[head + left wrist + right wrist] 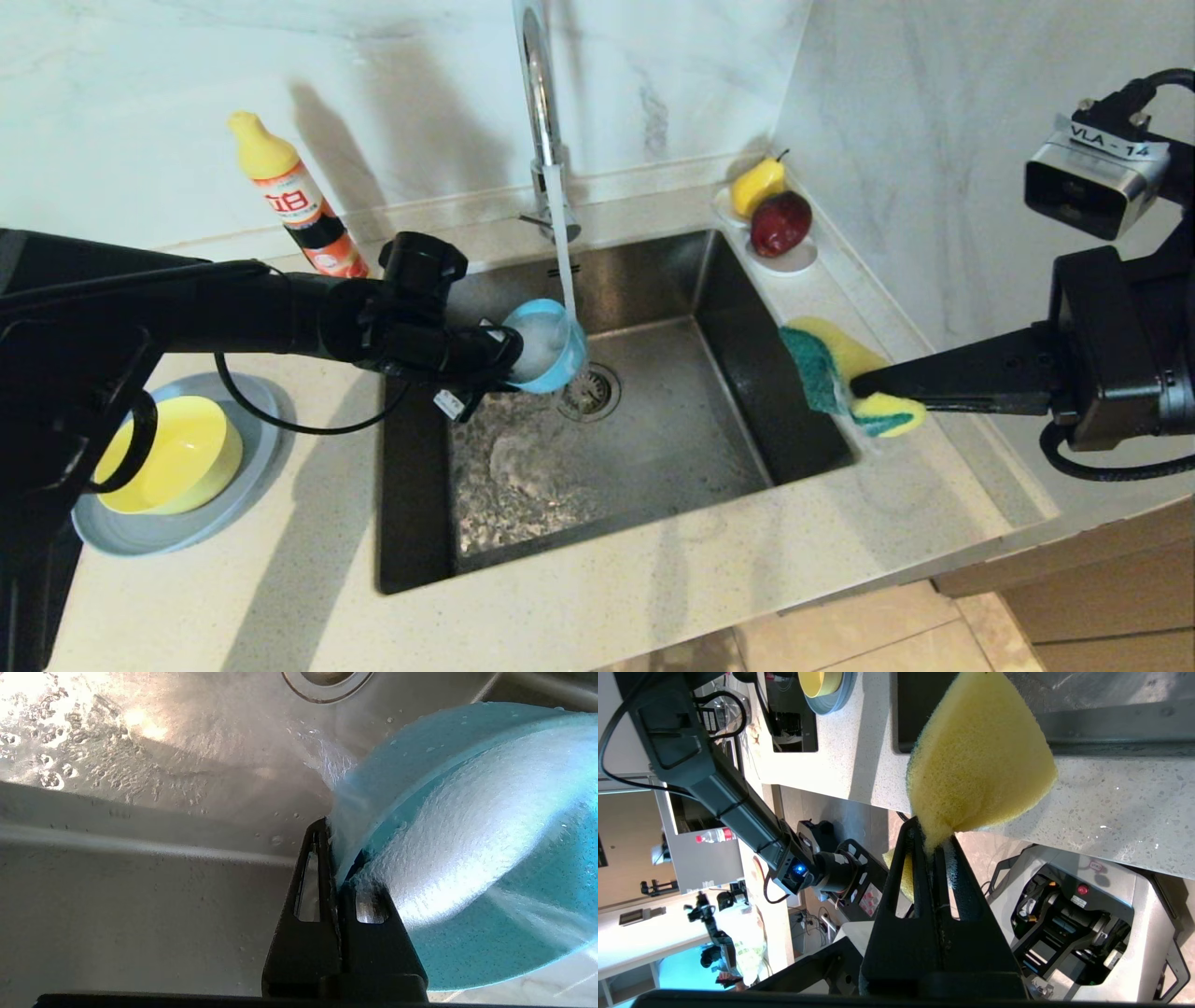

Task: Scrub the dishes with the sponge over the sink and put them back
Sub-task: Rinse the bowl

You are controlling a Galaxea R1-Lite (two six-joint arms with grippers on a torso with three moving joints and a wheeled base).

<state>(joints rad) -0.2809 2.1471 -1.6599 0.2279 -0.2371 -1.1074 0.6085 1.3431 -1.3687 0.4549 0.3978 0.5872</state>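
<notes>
Water runs from the faucet (541,121) into the sink (653,439), whose floor is wet and foamy around the drain strainer (590,392). The left gripper (499,359) reaches over the basin from its left side and is clamped on the rim of the small teal-blue bowl (551,350). The bowl is tipped on its side with its opening facing the left arm, and the stream strikes it; in the left wrist view the bowl's (490,858) inside is glazed with running water and the closed fingers (322,914) pinch its edge.

The right gripper (864,385) hovers over the sink's right edge, closed on the sponge (840,373), which is squeezed at its waist so that the yellow foam and the green scouring face bulge out around the fingertips. From the right wrist view the sponge (976,765) flares out yellow beyond the gripper (931,842), above the speckled surface (1111,807).

On the surface left of the sink, the pale yellow-green bowl (173,457) sits inside the grey-blue plate (187,527). Behind them stands a bottle of dish soap (294,205). In the far right corner a small white dish (794,261) carries a yellow pear (754,185) and a red apple (780,224).
</notes>
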